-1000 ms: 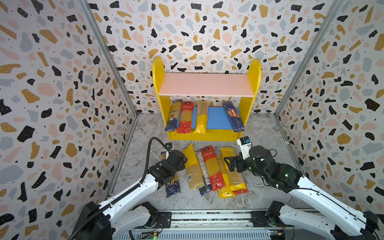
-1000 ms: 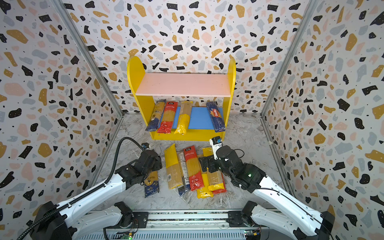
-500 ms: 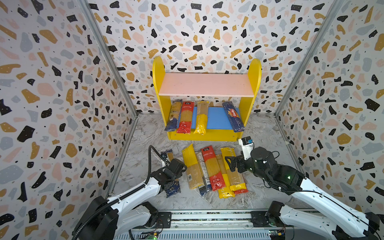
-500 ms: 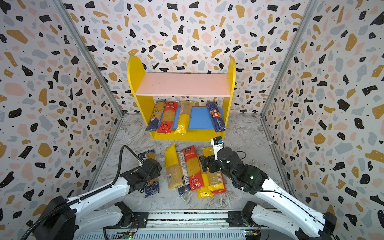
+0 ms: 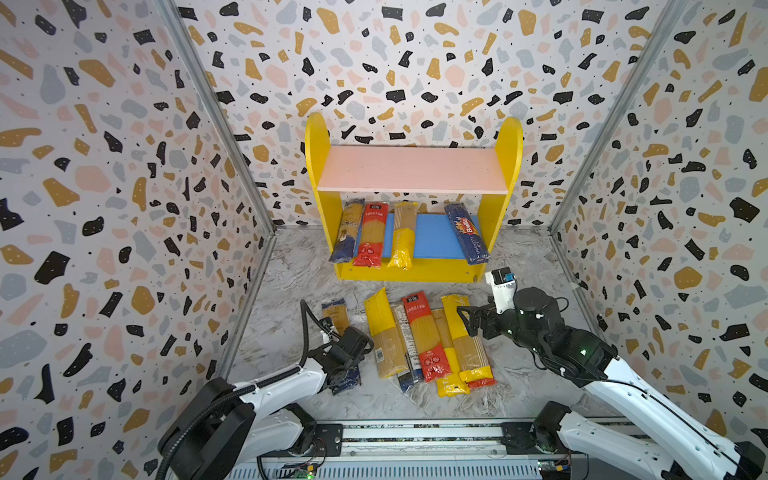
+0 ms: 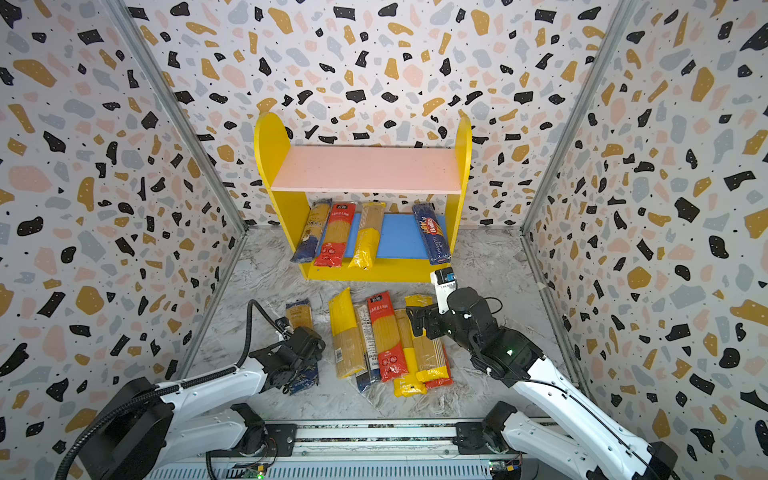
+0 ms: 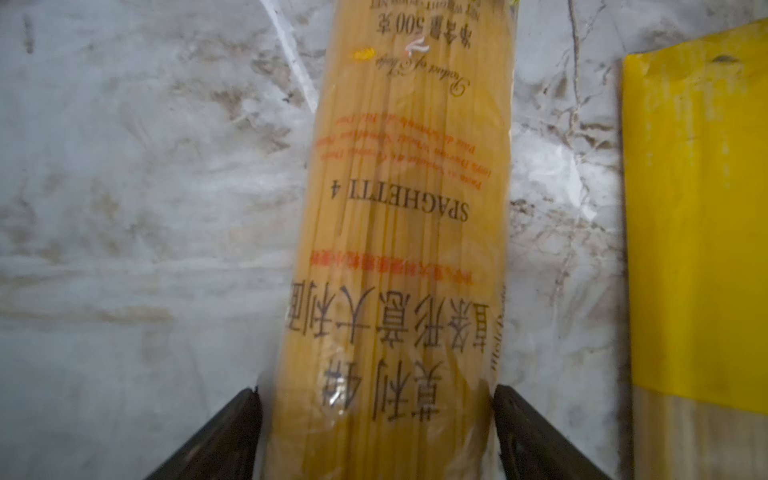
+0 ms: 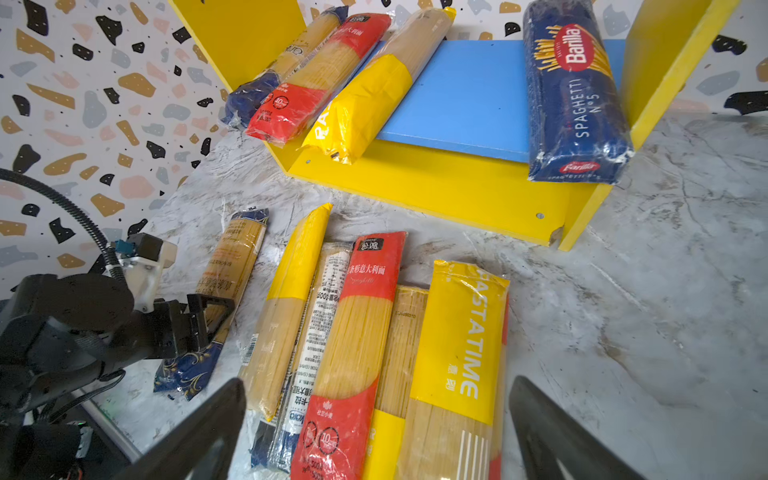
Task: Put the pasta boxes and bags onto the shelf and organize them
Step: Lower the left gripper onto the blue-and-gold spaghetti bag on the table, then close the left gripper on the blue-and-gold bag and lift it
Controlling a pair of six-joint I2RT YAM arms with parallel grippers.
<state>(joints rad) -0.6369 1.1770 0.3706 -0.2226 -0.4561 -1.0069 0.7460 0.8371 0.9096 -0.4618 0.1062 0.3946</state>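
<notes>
The task is judged to be roughly a third done, with about seven packs yet to be shelved. Four packs are seen on the shelf [image 5: 509, 166], all on the lower board [image 5: 432, 237]. A blue-ended pack [image 5: 347, 232] is set against the left panel, a red pack [image 5: 372, 232] touches it, and a yellow pack [image 5: 402, 243] is just beside that. The Barilla pack [image 5: 467, 235] is set against the right panel. All four are laid lengthwise with their front ends overhanging the edge, and a bare strip of blue is left between the yellow pack and the Barilla pack. Nothing is found on the upper board [image 5: 411, 168].

The rest are left on the floor [image 5: 291, 266] in front of the shelf. A heap [image 5: 419, 336] of overlapping packs is seen in the middle. About six are counted there, though the lower ones are partly hidden and the number cannot be fixed. A lone pack [image 7: 407, 187], clear with dark blue ends, is laid flat just left of the heap, apart from it.

The left gripper [image 7: 375, 390] is poised low over the lone pack with its jaws spread, one at each long edge. The pack is not lifted, and no squeeze is shown. The right gripper [image 8: 378, 383] is held above the heap's right side, jaws wide apart and nothing between them — no pack is carried by either arm.
</notes>
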